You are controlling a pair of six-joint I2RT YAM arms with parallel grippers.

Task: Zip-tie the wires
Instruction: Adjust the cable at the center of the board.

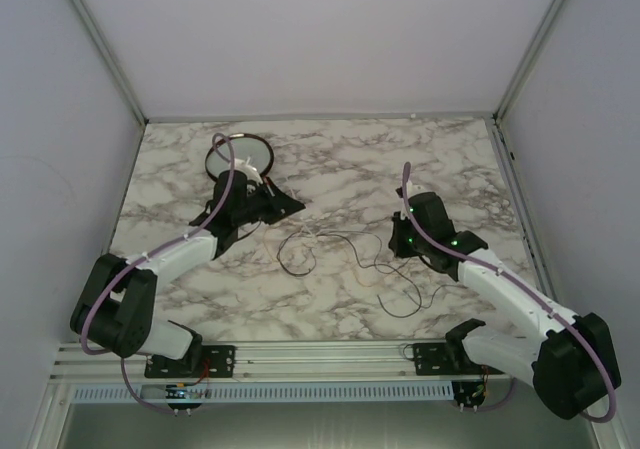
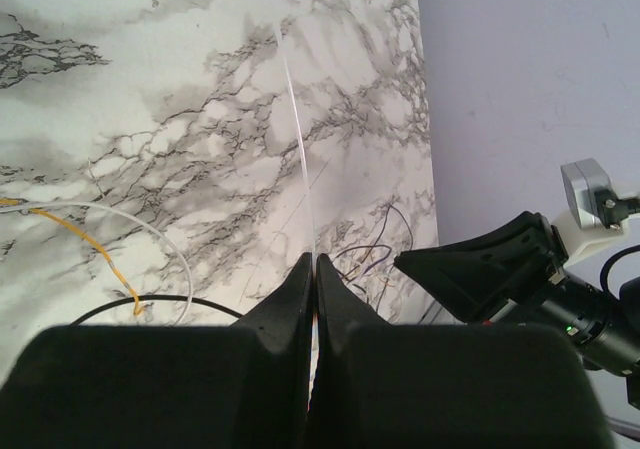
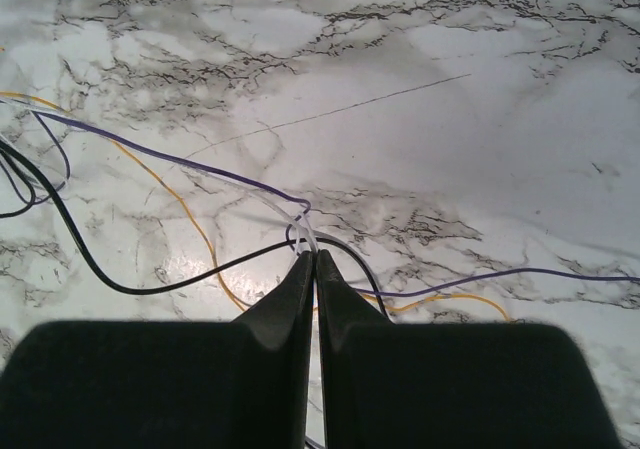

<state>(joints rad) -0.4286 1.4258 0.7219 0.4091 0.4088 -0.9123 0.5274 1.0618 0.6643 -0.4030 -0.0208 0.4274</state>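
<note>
Black fingers of the left end effector [image 2: 312, 261] fill the near foreground of the left wrist view, pressed together with no gap and clamped on the zip tie [image 2: 296, 129]. From the fingertips the zip tie runs up and away as 1 thin pale strip over the marble table [image 2: 120, 89], with a faint shadow line beside it. In the right wrist view the right end effector [image 3: 312, 257] is likewise closed, its 2 fingers pinching the wires [image 3: 180, 169] where white and purple strands bunch at the tips. Black, purple and orange strands spread left and right from that point and lie flat on the table. The top view shows the 2 arms reaching inward, end effectors facing each other and apart, with the loose wire loops lying between them and trailing toward the near edge. A round dark-rimmed dish [image 1: 268, 145] sits at the far left, just behind the left arm's wrist. The zip tie cannot be made out in the top view
</note>
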